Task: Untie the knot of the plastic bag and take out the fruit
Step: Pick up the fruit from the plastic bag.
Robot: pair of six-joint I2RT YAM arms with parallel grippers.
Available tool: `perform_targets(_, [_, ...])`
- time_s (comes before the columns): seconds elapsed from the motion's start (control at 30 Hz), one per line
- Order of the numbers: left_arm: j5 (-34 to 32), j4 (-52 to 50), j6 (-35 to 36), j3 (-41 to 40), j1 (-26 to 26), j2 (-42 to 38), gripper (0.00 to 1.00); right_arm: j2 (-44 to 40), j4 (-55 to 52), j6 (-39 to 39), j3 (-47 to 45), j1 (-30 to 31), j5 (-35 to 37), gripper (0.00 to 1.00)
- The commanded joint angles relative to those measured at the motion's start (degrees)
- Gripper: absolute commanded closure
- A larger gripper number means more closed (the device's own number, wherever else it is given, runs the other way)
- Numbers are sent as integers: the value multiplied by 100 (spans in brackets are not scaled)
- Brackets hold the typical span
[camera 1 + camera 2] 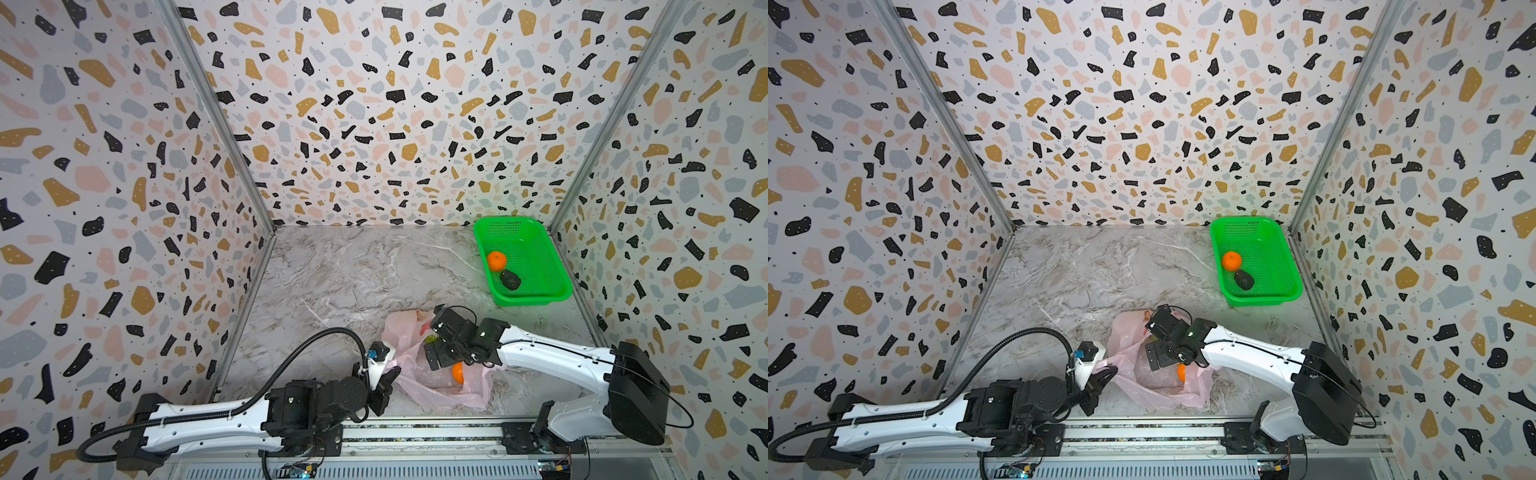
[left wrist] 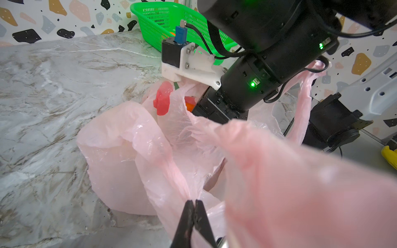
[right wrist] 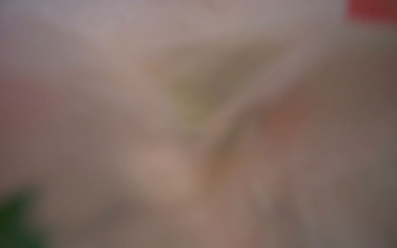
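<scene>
The left fingers [image 2: 188,221] are pinching flat together on a twisted strand of the plastic bag [image 2: 120,150]. The pink film is fanning away from their tips into the bag's gaping mouth. Behind them the left arm [image 1: 208,424] is lying low along the front rail, its wrist cocking upward so the fingers are pointing at the bag's near edge.

The right fingers [image 1: 434,357] are standing spread wide and plunging into that mouth from above. A green-yellow fruit [image 1: 430,338] is peeking out between the 2 of them in both top views, though I cannot tell whether they are touching it. Just behind these fingers, under the wrist, a bagged tangerine [image 1: 457,372] is showing inside the bag. The right arm [image 1: 552,353] is reaching in from the front right corner, its wrist bending down toward the bag. The right wrist view is giving only a pink blur.

A red printed mark [image 2: 162,101] is sitting on the film beside the spot where the right fingers are entering. The bag is slumping on the counter [image 1: 353,270]. Well beyond the right fingers, by the far wall, a green basket [image 1: 540,298] is holding 1 basket tangerine [image 1: 497,261] and a dark avocado [image 1: 510,279], close together.
</scene>
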Motion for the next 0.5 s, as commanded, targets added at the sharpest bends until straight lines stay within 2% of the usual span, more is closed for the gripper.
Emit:
perform_targets(0.0, [-50,188,69,68,-23,-11,100,147,90,-86,-218,-42,99,0])
perform_targets(0.37, [-80,198,130,13,-23,60,100,563,672,-296,-471,-145,116,4])
perform_targets(0.47, [-94,175,136,33,-23,73,100,516,757,-349,-442,-145,195,10])
